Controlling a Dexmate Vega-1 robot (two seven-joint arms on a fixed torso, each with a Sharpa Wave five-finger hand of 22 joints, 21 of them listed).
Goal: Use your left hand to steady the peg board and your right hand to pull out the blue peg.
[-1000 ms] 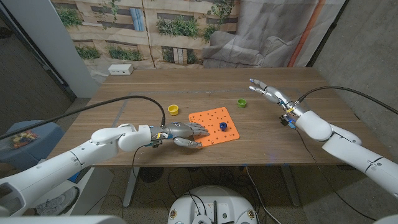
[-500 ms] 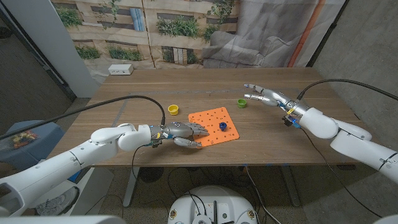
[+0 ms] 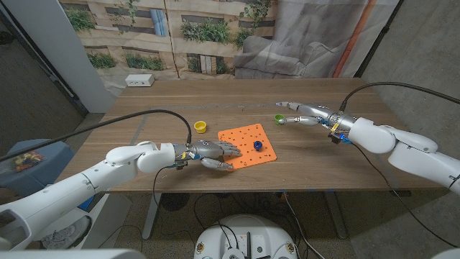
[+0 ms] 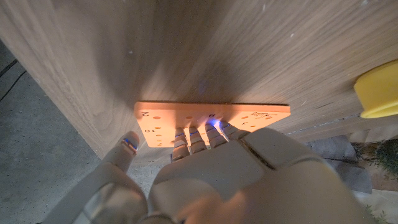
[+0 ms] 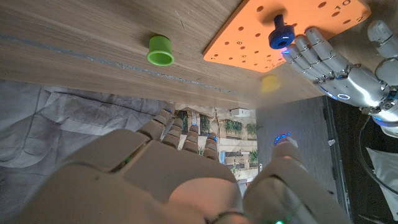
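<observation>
The orange peg board (image 3: 247,144) lies near the table's front middle, also seen in the left wrist view (image 4: 211,118) and the right wrist view (image 5: 298,25). A blue peg (image 3: 258,146) (image 5: 279,36) stands in it. My left hand (image 3: 210,153) rests its fingers (image 4: 198,138) on the board's left part, with its thumb beside the near edge. My right hand (image 3: 305,114) hovers open above the table to the right of the board, fingers spread and pointing left, a little beyond the green cup. It touches nothing.
A green cup (image 3: 279,119) (image 5: 160,51) stands on the table behind the board's right corner. A yellow cup (image 3: 200,127) (image 4: 377,93) stands behind the board's left corner. A white power strip (image 3: 139,80) lies at the far left edge.
My right hand has swung left toward the green cup and the board. My left hand has stayed on the board.
</observation>
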